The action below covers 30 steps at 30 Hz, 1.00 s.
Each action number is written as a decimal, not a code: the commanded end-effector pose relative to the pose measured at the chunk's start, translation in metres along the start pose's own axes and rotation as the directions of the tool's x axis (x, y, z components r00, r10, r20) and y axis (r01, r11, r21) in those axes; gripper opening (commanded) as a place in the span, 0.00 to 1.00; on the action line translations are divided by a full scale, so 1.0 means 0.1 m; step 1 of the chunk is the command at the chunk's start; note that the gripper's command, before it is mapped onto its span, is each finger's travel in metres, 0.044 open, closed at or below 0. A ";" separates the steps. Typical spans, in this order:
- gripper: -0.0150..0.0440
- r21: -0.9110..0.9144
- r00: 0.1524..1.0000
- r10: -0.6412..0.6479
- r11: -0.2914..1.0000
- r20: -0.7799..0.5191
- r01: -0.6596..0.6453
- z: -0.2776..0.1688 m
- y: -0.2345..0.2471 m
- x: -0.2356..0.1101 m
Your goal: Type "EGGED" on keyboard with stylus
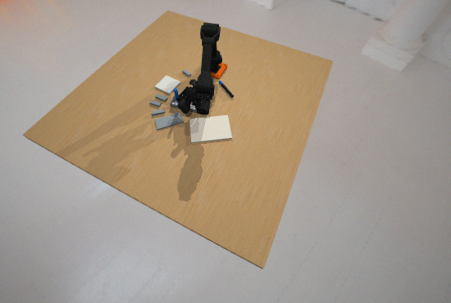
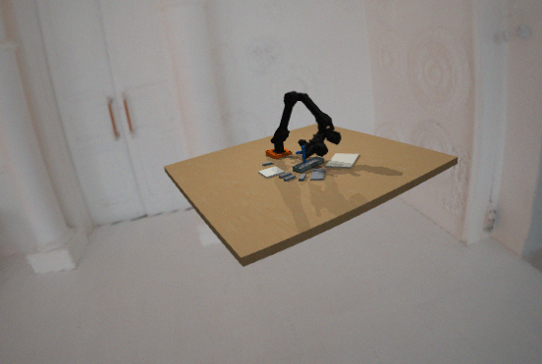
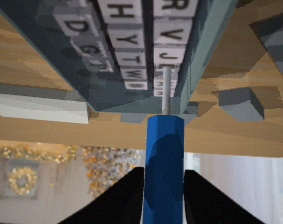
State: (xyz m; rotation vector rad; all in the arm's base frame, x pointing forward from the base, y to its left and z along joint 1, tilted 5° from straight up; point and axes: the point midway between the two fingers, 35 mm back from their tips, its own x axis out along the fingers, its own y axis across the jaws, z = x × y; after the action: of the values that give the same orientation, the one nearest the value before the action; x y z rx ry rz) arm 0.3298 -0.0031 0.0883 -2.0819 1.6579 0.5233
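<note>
My gripper [image 1: 178, 98] [image 2: 303, 152] [image 3: 163, 177] is shut on the blue stylus [image 1: 176, 92] [image 2: 303, 156] [image 3: 164, 142], which stands nearly upright over the keyboard. The keyboard [image 2: 300, 168] [image 3: 212, 55] is a grey-teal tray with rows of pale lettered keys; the arm partly covers it in the top view. In the wrist view, the thin grey tip overlaps the key just beyond the J key [image 3: 170, 56], which seems to be E; its letter is partly hidden. Whether the tip touches or presses that key I cannot tell. T and W keys show in the neighbouring row.
A large cream pad [image 1: 212, 129] [image 2: 344, 160] and a grey slab [image 1: 169, 122] [image 2: 318, 175] lie beside the keyboard. A smaller white pad [image 1: 167, 84] [image 2: 271, 172] and several small grey blocks lie near its other end. A black pen [image 1: 227, 90] lies near the orange base [image 1: 220, 70].
</note>
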 end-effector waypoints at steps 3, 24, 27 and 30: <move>0.39 -0.003 1.000 -0.001 1.000 -0.002 0.001 0.00 0.00 0.00; 0.35 0.010 1.000 -0.005 1.000 0.001 0.005 -0.30 -0.01 -0.18; 0.29 0.009 1.000 -0.005 1.000 0.002 0.005 -0.30 -0.01 -0.18; 0.25 0.006 1.000 -0.004 1.000 0.004 0.004 -0.26 0.05 -0.24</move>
State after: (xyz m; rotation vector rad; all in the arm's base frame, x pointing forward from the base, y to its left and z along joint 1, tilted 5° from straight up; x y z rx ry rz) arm 0.3259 -0.0036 0.1236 -2.0782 1.6537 0.5135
